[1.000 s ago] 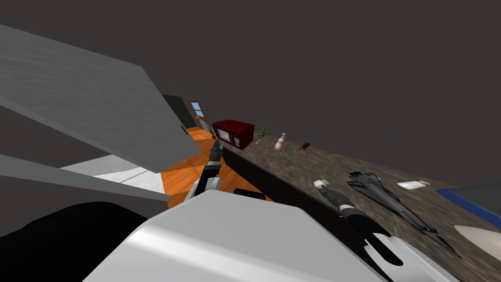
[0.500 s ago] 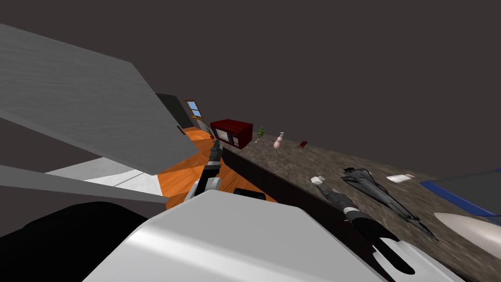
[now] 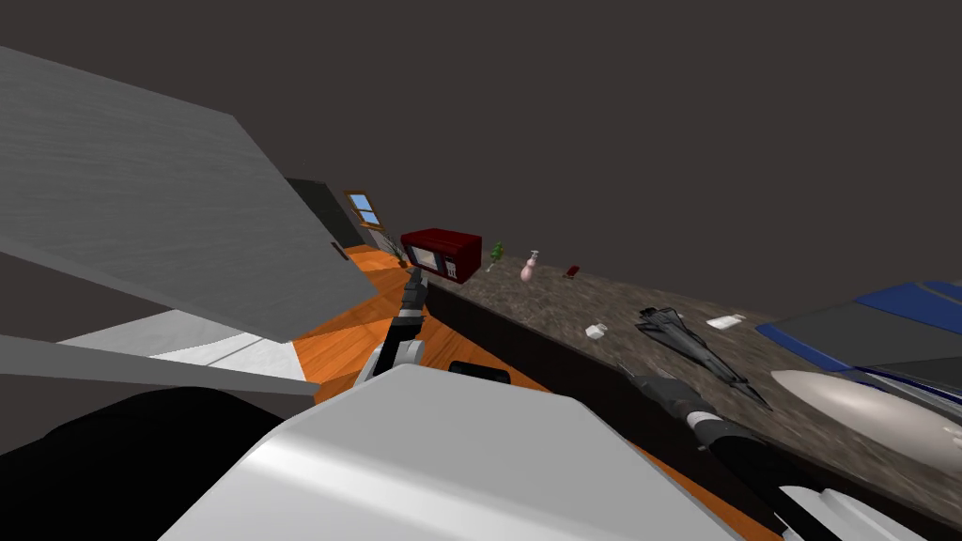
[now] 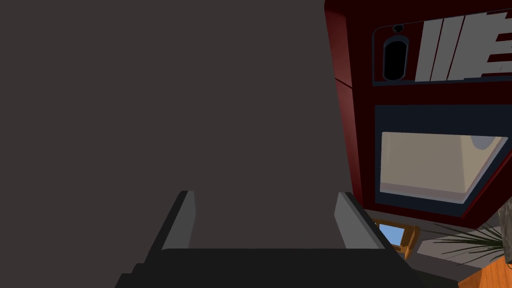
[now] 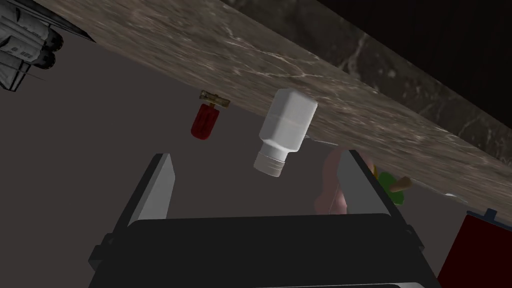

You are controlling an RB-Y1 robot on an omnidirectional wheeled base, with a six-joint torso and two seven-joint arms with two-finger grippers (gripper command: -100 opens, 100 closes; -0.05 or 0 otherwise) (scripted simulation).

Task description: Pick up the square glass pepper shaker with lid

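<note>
The left arm (image 3: pixel 406 324) stands along the counter's (image 3: pixel 564 305) front edge, forearm stretched toward the counter's far end. The left claw (image 4: pixel 262 195) at its tip is spread wide, gripping nothing. The right arm (image 3: pixel 733 441) reaches forward low along the same front edge. The right claw (image 5: pixel 257 156) sits just at the counter's lip, its fingers (image 5: pixel 159 182) wide apart and empty.
</note>
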